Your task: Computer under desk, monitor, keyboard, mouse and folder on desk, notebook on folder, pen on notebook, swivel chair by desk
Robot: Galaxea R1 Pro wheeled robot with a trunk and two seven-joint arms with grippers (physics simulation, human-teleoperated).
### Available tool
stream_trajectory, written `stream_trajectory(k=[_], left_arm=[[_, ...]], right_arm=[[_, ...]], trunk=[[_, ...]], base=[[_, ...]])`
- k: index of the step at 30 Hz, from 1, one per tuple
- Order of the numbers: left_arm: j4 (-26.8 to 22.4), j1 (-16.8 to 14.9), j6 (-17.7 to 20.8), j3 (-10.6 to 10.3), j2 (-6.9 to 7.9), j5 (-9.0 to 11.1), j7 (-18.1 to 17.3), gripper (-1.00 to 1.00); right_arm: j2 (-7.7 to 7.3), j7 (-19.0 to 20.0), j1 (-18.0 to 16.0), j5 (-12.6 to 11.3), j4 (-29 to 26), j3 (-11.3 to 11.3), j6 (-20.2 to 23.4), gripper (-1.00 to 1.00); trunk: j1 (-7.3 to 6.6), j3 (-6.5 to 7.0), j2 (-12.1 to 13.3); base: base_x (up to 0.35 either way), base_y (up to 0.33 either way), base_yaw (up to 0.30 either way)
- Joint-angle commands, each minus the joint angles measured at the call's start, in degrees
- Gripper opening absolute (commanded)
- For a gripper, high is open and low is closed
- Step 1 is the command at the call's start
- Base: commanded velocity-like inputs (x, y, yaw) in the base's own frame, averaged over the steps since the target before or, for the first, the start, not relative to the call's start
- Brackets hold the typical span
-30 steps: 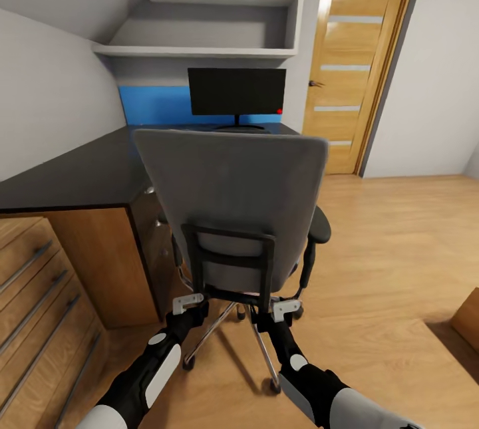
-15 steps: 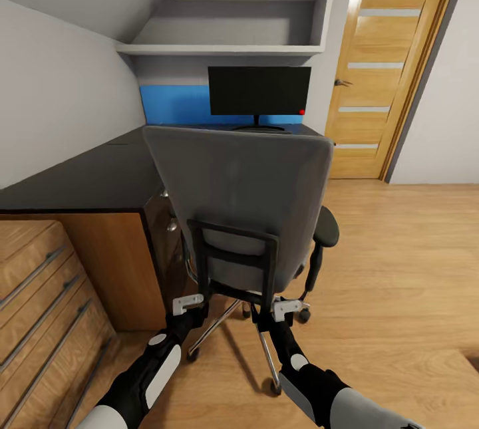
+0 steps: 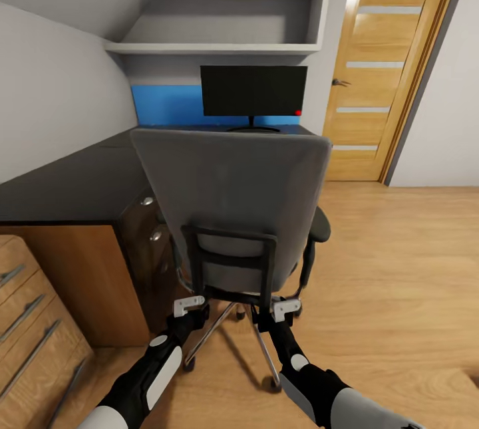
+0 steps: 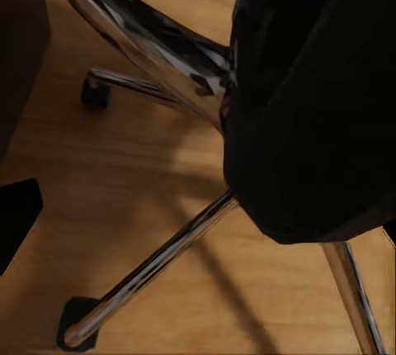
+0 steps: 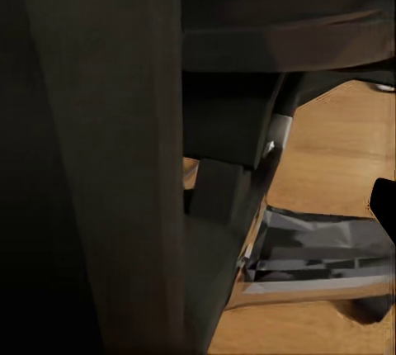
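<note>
The grey swivel chair stands right in front of me with its back toward me, hiding its seat. My left gripper and right gripper sit at the two lower ends of its black back frame. In the wrist views one fingertip and another fingertip lie at the picture edges, with floor between them and the chair parts, so both are open. The chrome base spreads below. The monitor stands on the black desk. Computer, keyboard, mouse, folder, notebook and pen are out of view.
A light wooden dresser stands at my near left against the desk's end panel. The desk's dark drawer unit is just left of the chair. Wall shelves hang above the monitor. The wooden door is at the right, with open plank floor.
The whole view has shifted: desk, monitor and door look nearer and the dresser has slid left. The chair has kept its place against both grippers.
</note>
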Motion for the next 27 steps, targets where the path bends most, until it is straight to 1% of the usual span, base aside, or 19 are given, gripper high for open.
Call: stream_trajectory(k=[1, 13, 27], left_arm=[[-0.1, 0.0, 0.2, -0.2, 0.06, 0.4, 0.5, 1.0], [-0.1, 0.0, 0.2, -0.2, 0.07, 0.3, 0.6, 1.0], [-0.1, 0.0, 0.2, -0.2, 0.14, 0.2, 0.6, 1.0]], right_arm=[[-0.03, -0.6, -0.1, -0.6, 0.0, 0.3, -0.3, 1.0], [-0.04, -0.5, 0.0, -0.4, 0.1, 0.3, -0.3, 1.0], [-0.13, -0.5, 0.0, -0.3, 0.0, 0.3, -0.3, 1.0]], trunk=[[0.02, -0.05, 0.0], [0.02, -0.05, 0.0], [0.02, -0.05, 0.0]], base=[[0.243, -0.202, 0.0], [0.263, -0.183, 0.0], [0.326, -0.011, 0.0]])
